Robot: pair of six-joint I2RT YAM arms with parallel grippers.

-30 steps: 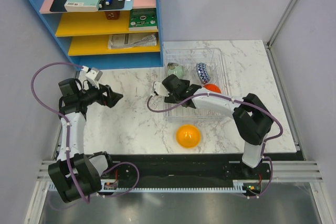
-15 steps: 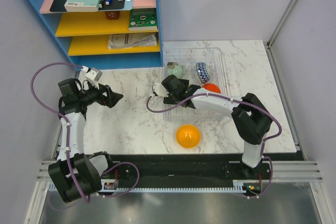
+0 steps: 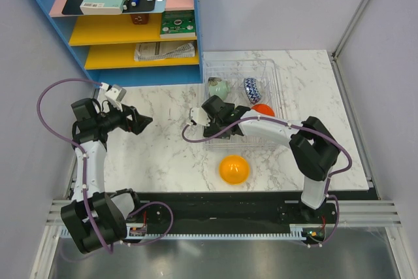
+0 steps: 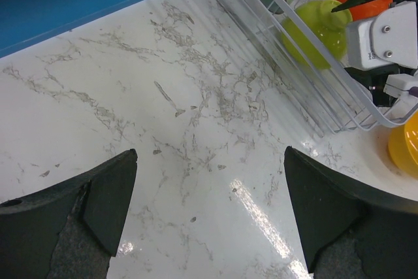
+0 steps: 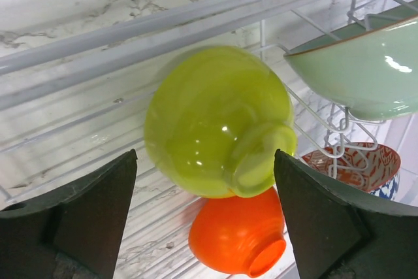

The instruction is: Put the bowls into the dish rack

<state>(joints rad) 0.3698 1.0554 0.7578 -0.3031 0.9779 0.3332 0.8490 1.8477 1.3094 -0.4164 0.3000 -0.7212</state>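
The clear dish rack [image 3: 273, 76] stands at the table's middle back. In it I see the pale grey-green bowl [image 3: 217, 87], the patterned bowl [image 3: 251, 87] and the red bowl [image 3: 264, 109]. My right gripper [image 3: 219, 117] hovers over the rack's near left corner and hides the lime green bowl in the top view. In the right wrist view the gripper [image 5: 206, 155] is open, with the lime green bowl [image 5: 219, 119] lying tilted in the rack [image 5: 196, 21] beyond its fingertips, beside the red bowl [image 5: 238, 233]. The orange bowl [image 3: 234, 169] sits on the table in front of the rack. My left gripper [image 3: 140, 122] is open and empty over the marble.
A blue-and-yellow shelf unit [image 3: 124, 21] with books and pens stands at the back left. In the left wrist view the rack's rim [image 4: 307, 44], the lime green bowl [image 4: 313, 27] and the orange bowl [image 4: 405, 142] lie to the right of my left gripper [image 4: 210, 155].
My right gripper has drawn back slightly towards the near left, off the lime green bowl. The left arm has not moved.
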